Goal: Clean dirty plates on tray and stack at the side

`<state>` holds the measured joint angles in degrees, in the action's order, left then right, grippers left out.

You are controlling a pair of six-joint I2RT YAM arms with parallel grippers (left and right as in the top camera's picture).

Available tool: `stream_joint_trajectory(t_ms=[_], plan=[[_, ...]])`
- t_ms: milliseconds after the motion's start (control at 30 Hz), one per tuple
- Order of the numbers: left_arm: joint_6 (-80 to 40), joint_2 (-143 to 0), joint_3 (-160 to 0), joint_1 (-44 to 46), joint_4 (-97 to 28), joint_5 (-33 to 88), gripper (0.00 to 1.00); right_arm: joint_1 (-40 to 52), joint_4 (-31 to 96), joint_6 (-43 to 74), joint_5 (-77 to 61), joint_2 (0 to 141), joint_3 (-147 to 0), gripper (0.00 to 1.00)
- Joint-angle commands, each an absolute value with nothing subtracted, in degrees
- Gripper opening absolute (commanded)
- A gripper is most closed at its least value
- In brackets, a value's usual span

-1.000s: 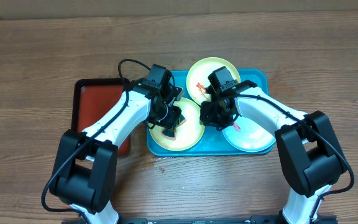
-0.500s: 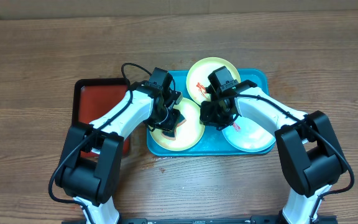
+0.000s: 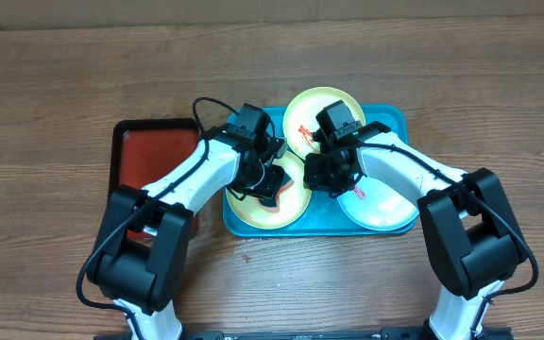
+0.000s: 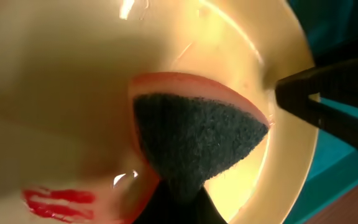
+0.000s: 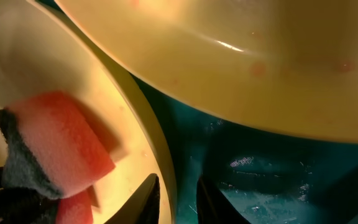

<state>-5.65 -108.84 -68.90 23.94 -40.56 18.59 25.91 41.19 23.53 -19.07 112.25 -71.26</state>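
Note:
A yellow-green plate (image 3: 253, 210) lies front left in the blue tray (image 3: 393, 121). My left gripper (image 3: 270, 181) is shut on a red sponge with a dark scouring face (image 4: 194, 134) and presses it onto this plate's white centre. A red sauce smear (image 4: 58, 202) remains beside the sponge. My right gripper (image 3: 321, 175) is part open over the plate's right rim (image 5: 160, 155), one finger on each side. A second yellow-green plate (image 3: 312, 111) sits at the back with red smears. The pale blue plate (image 3: 383, 206) lies front right, partly under my right arm.
A smaller black-rimmed red tray (image 3: 149, 156) lies on the wooden table left of the blue tray. The back plate's rim (image 5: 241, 56) overhangs close above my right gripper. The bare blue tray floor (image 5: 278, 174) shows between the plates.
My left gripper has slid the sponge a little to the right across the front-left plate. My right gripper has stayed on the rim.

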Motion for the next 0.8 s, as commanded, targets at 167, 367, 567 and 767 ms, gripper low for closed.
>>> stream_joint_trajectory(t_ms=[167,367,567,767], plan=[[-10.96,-110.76,-67.11,24.12,-40.16,4.73,0.04,25.65,41.01,23.64,-18.48,111.98,-72.44,0.22],[-14.22,-112.88,-66.11,23.83,-41.95,-9.45,0.04,25.65,40.99,23.64,-18.46,111.98,-72.44,0.21],[-18.09,-111.59,-69.36,22.44,-46.17,-21.58,0.04,25.65,40.97,23.66,-18.48,111.98,-72.44,0.18],[-17.58,-110.98,-76.79,22.04,-48.25,-13.78,0.04,25.65,40.99,23.66,-18.46,111.98,-72.44,0.18]])
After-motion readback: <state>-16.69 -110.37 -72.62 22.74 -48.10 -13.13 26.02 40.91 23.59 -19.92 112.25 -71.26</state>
